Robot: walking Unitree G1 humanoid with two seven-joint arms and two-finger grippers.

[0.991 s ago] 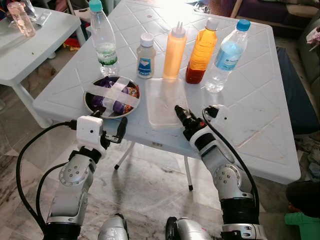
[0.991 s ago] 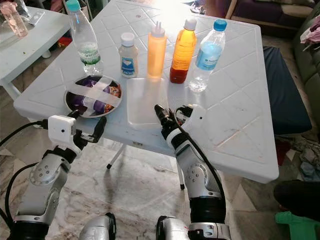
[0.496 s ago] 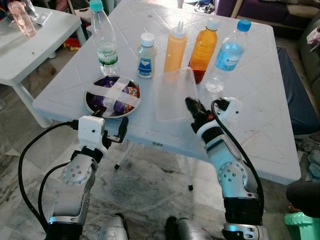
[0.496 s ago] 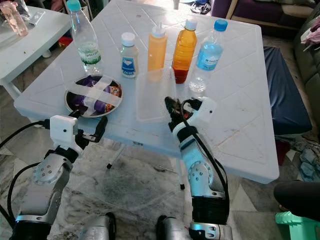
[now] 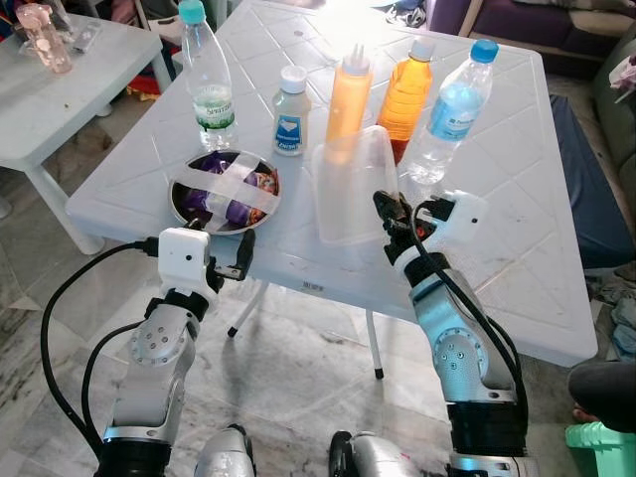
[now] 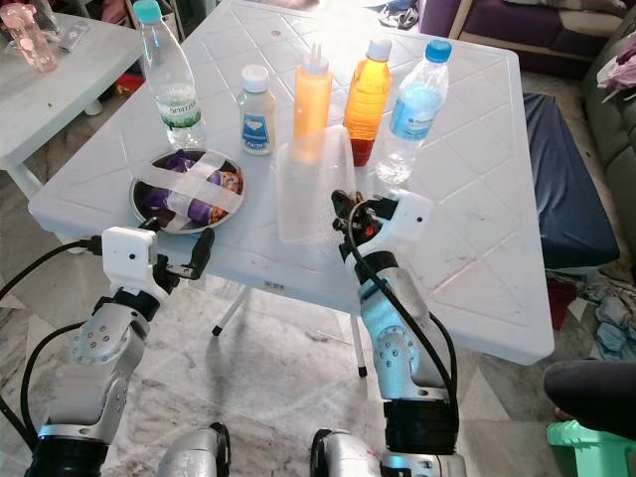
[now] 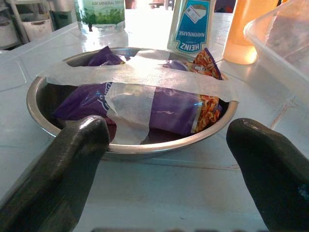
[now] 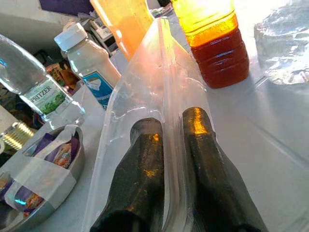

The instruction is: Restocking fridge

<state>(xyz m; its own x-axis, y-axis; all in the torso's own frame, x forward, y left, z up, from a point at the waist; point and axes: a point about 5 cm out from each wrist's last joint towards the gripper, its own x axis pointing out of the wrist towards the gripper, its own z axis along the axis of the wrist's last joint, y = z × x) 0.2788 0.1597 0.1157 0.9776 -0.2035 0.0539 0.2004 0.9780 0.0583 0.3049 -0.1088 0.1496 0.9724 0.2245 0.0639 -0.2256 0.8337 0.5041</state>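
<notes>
The clear plastic tray point(image 5: 350, 189) stands tilted on its long axis, raised off the desk point(image 5: 517, 199) near the front edge, its wall clamped between the closed fingers of the right pincer point(image 5: 390, 211). Bottles stand just behind it. The steel bowl point(image 5: 224, 191) of taped snack packets lies directly ahead of the left pincer point(image 5: 235, 260), fingers spread wide, empty. Open desk lies toward the right edge.
</notes>
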